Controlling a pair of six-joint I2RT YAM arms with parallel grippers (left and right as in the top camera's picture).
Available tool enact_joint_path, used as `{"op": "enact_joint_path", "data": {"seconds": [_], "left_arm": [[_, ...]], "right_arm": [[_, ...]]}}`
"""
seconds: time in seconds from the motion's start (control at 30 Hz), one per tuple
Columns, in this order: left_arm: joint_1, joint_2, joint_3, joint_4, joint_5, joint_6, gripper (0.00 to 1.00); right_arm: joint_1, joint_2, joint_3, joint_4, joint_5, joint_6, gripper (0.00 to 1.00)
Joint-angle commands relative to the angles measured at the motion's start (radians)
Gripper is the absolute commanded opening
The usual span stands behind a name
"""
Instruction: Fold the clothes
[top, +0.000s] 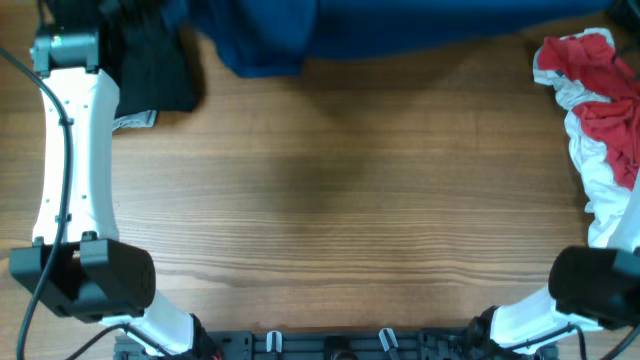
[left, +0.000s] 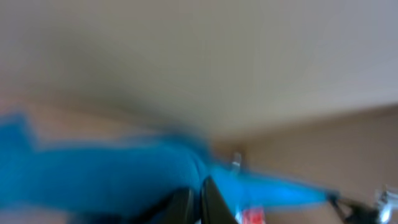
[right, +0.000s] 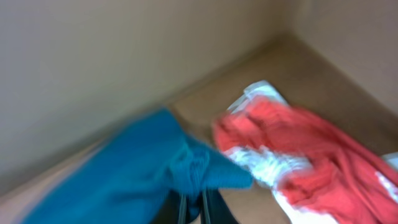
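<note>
- You are working over a wood-grain surface (top: 330, 200), mid-brown, with long streaks running left to right; its middle is bare.
- Behind it, both wrist views show a plain beige wall. The right wrist view shows it meeting a second wall at a corner.
- The blue shirt (top: 330, 30) is held up in the air over the far edge of the surface in the overhead view. It is a deep-blue, soft, matte cloth that runs out of the top of the frame.
- Your left fingers (left: 202, 196) are pressed together on blue cloth, which stretches away to both sides. That view is badly blurred.
- Your right fingers (right: 193, 208) are also pressed together, pinching a bunched, puckered fold of the blue shirt just above their tips.
- A black garment (top: 155, 65) sits at the far left, beside the white left arm (top: 70, 140). It is dark and slightly fuzzy, with a squared lower edge.
- A small pale strip (top: 135, 121) pokes out below the black garment, touching it. If anything is printed on it, it is too small to read.
- A red-and-white garment (top: 600, 110) is heaped at the far right in crumpled folds, with white edging around the red panels. It trails down the right edge towards the dark base of the right arm (top: 600, 285).
</note>
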Motion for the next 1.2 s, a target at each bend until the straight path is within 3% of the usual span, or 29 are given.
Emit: {"op": "enact_joint_path", "data": {"seconds": [0.0,0.07,0.17,0.47,0.67,0.8,1.0,1.17], "left_arm": [[-0.017,0.011,-0.003,-0.415,0.044,0.361,0.04],[-0.025,0.017,-0.007,-0.637,-0.022,0.431,0.04],[-0.044,0.017,-0.037,-0.845,-0.179,0.457,0.04],[-0.048,0.003,-0.041,-0.830,-0.197,0.455,0.04],[-0.089,0.003,-0.102,-1.029,-0.230,0.459,0.04],[-0.146,0.002,-0.280,-1.022,-0.316,0.369,0.04],[-0.156,-0.039,-0.544,-0.933,-0.518,0.168,0.04],[-0.155,-0.095,-0.580,-0.768,-0.465,0.189,0.04]], "right_arm": [[-0.012,0.099,-0.002,-0.166,0.132,-0.141,0.04],[-0.012,0.153,-0.002,-0.305,0.190,-0.141,0.04],[-0.015,0.210,-0.002,-0.431,0.213,-0.099,0.04],[-0.014,0.163,-0.002,-0.436,0.090,-0.134,0.04],[-0.014,0.163,-0.002,-0.668,0.131,-0.105,0.04],[-0.014,0.163,-0.060,-0.699,0.129,-0.081,0.04],[-0.040,0.162,-0.353,-0.566,0.138,-0.063,0.04],[-0.061,0.121,-0.391,-0.480,0.063,-0.106,0.04]]}}
